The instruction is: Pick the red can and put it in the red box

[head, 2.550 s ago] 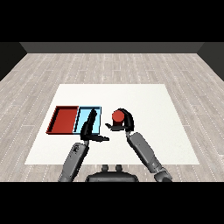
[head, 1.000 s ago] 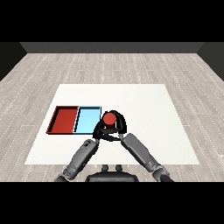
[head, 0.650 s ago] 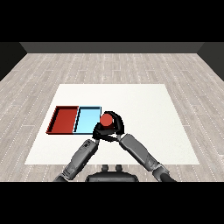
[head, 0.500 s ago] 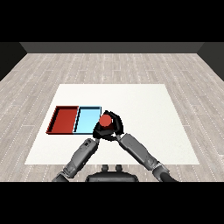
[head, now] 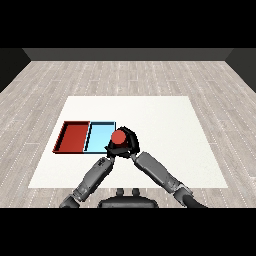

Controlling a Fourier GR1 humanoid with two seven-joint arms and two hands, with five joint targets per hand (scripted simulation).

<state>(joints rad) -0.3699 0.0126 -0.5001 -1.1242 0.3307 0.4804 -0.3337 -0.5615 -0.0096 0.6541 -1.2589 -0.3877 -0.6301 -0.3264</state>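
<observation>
1. A white surface (head: 165, 120) lies on a grey wood floor (head: 125, 75).
2. Two trays lie on it, side by side and touching. The red tray (head: 74, 137) is at 9 o'clock from the blue tray (head: 100, 136).
3. The red can (head: 118, 137) is up in the right hand (head: 129, 142). You can see its round red top.
4. The fingers (head: 131, 134) of the right hand are curled round the can and hold it.
5. The can is at the blue tray's 3 o'clock edge, partly over that edge. It is not in the red tray.
6. The red tray is at 9 o'clock from the can, with the blue tray between them.
7. The left hand (head: 111, 150) is low at 7 o'clock from the can, just beside the right hand. I cannot tell if it is open or curled.
8. Both grey arms come up from 6 o'clock and meet near the can.
</observation>
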